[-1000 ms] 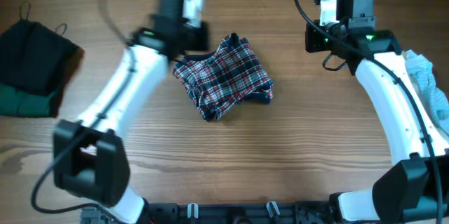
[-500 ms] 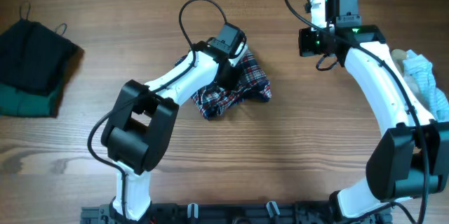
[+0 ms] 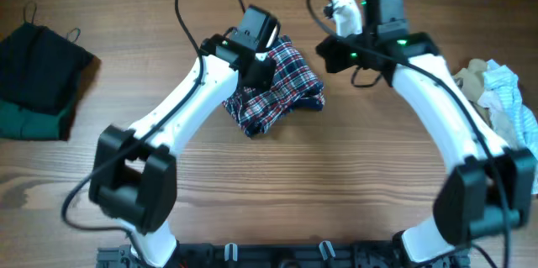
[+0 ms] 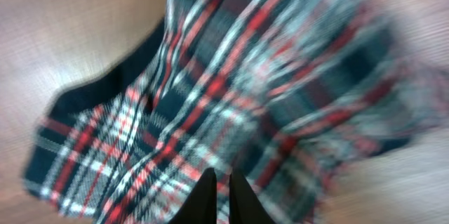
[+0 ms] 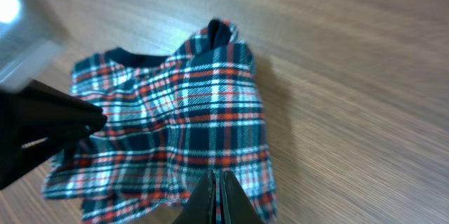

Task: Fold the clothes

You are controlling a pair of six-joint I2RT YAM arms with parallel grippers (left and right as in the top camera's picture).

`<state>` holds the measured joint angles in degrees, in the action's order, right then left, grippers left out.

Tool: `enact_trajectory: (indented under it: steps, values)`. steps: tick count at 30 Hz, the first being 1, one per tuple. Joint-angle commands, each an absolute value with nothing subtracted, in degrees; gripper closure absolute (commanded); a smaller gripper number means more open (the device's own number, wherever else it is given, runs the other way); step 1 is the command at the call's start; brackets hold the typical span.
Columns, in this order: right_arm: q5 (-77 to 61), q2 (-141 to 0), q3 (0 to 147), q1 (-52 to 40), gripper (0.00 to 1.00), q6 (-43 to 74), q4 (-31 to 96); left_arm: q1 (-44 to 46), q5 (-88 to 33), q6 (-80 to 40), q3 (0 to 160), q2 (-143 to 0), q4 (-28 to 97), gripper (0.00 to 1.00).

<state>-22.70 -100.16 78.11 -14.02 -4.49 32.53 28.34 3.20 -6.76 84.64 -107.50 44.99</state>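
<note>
The clothes in play are one crumpled red, navy and white plaid garment (image 3: 284, 91) with navy trim, lying on the wooden table (image 3: 336, 184) at centre back. My left gripper (image 3: 259, 70) is right over its left part. In the left wrist view its black fingertips (image 4: 223, 194) stand almost together above blurred plaid (image 4: 245, 76); whether they pinch cloth I cannot tell. My right gripper (image 3: 326, 49) hangs just off the garment's upper right corner. In the right wrist view it is shut (image 5: 217, 196) above the plaid's (image 5: 175, 119) near edge.
A folded black and green pile (image 3: 38, 75) lies at the far left. A heap of pale blue and beige clothes (image 3: 500, 96) sits at the right edge. The left arm's dark gripper body (image 5: 42, 129) shows at the left of the right wrist view.
The left arm swung from behind the garment onto its left part. The right arm moved left, close to the garment's upper right corner. The plaid looks slightly more bunched.
</note>
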Motion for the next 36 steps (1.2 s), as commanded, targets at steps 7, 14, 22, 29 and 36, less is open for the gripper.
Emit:
enact_trajectory:
  steps: [7,14,22,29,36]
  values:
    - [-21.4,-119.3,77.9,-15.4,0.96,-9.0,33.8,17.2,1.3,-8.2,80.9,-124.1,42.0,0.92]
    - [-15.5,-118.2,80.6,-15.4,0.96,-9.1,34.3,17.5,1.3,-7.7,80.9,-125.4,41.4,0.92]
    - [-23.6,-110.3,86.5,-17.9,0.96,-15.6,42.5,17.5,1.3,-7.8,80.8,-125.4,40.3,0.92]
    - [-22.8,-110.5,76.7,-18.5,0.96,-19.1,40.1,17.5,1.3,-7.8,80.9,-125.4,40.3,0.91]
    - [-15.9,-110.5,57.5,-16.8,0.96,-13.8,13.3,17.5,-0.2,-7.8,80.8,-125.4,40.3,0.91]
